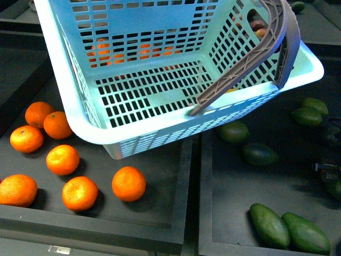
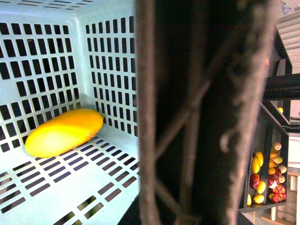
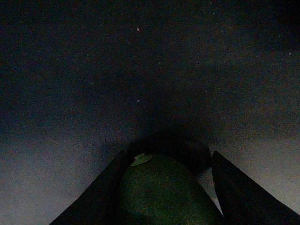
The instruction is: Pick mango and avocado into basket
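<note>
The teal basket (image 1: 80,106) hangs tilted above the trays, its grey-brown handles (image 1: 250,53) swung to the right. My left gripper is shut on a basket handle (image 2: 201,117), which fills the left wrist view close up and hides the jaws. The yellow-orange mango (image 2: 63,132) lies on the basket floor by a slotted wall. My right gripper (image 3: 169,159) is open, its dark fingers (image 3: 105,192) standing either side of a dark green avocado (image 3: 159,192). That view is dim. In the front view only a dark part of the right arm (image 1: 327,169) shows at the right edge.
Several oranges (image 1: 128,183) lie in the black left tray (image 1: 160,229). Several more avocados (image 1: 270,225) lie in the right tray (image 1: 229,186), two near its front edge. A far shelf with mixed fruit (image 2: 267,178) shows in the left wrist view.
</note>
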Available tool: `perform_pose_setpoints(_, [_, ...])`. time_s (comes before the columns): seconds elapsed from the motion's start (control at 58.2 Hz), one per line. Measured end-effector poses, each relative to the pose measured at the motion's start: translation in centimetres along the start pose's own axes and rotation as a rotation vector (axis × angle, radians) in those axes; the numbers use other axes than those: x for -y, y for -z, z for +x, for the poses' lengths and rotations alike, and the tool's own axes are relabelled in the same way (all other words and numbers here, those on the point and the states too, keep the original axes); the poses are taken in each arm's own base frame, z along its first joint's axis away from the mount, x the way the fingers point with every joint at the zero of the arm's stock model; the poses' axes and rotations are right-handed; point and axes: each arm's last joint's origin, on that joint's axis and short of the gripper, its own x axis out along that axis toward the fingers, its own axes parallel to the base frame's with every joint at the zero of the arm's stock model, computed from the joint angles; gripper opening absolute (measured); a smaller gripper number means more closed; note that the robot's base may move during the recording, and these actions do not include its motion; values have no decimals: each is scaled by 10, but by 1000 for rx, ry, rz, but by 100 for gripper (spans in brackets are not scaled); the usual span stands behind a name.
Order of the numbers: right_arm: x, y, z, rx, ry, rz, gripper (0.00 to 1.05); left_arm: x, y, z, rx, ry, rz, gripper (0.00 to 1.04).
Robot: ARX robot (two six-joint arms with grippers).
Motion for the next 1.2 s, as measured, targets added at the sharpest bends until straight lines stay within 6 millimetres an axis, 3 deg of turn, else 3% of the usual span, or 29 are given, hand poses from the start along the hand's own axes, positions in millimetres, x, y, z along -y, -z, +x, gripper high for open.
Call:
perform_pose_setpoints(0.258, [10,6,-13,-12,-6,40,50,0,0,0,1,-1,0,5])
perform_pose_setpoints(0.498, [21,-17,-55,84,-58,81,50,0,0,0,1,0,0,5])
perform_pose_setpoints(0.688, [27,-39,-116,243,-143,131,50,0,0,0,0,0,0,5])
perform_pose_setpoints(0.894, [22,-45,-189,392,-239,196,50,0,0,0,0,0,0,5])
perform_pose_setpoints(1.117, [-6,-47,-267,561,-349,276,50,0,0,0,0,0,0,5])
perform_pose_setpoints(1.203, [-22,-49,-282,600,-377,285,50,0,0,0,0,0,0,5])
